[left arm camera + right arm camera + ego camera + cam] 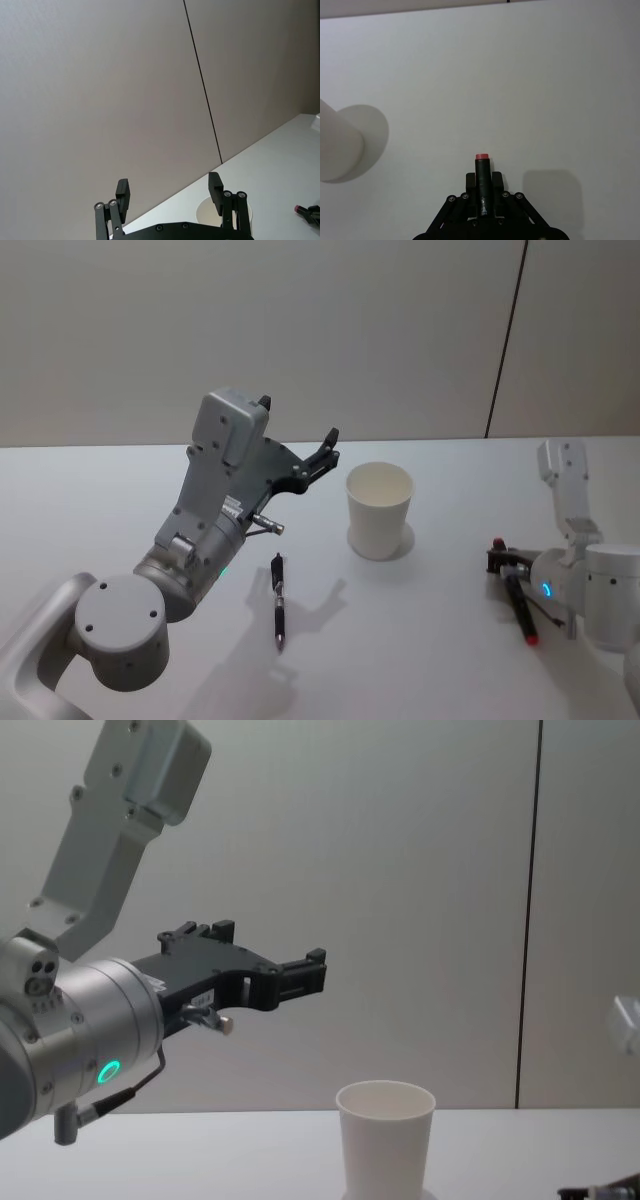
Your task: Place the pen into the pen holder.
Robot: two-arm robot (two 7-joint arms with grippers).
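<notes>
The pen holder, a white paper cup, stands upright on the white table, with bare surface all round it. The red-tipped pen is clamped in the closed right gripper, low by the table to the cup's right and well apart from it. The head view adds a loose black pen lying flat near the cup's left. The left gripper hangs high to the upper left of the cup, jaws spread and empty. Its wrist view catches the cup's rim beside one of its fingers.
</notes>
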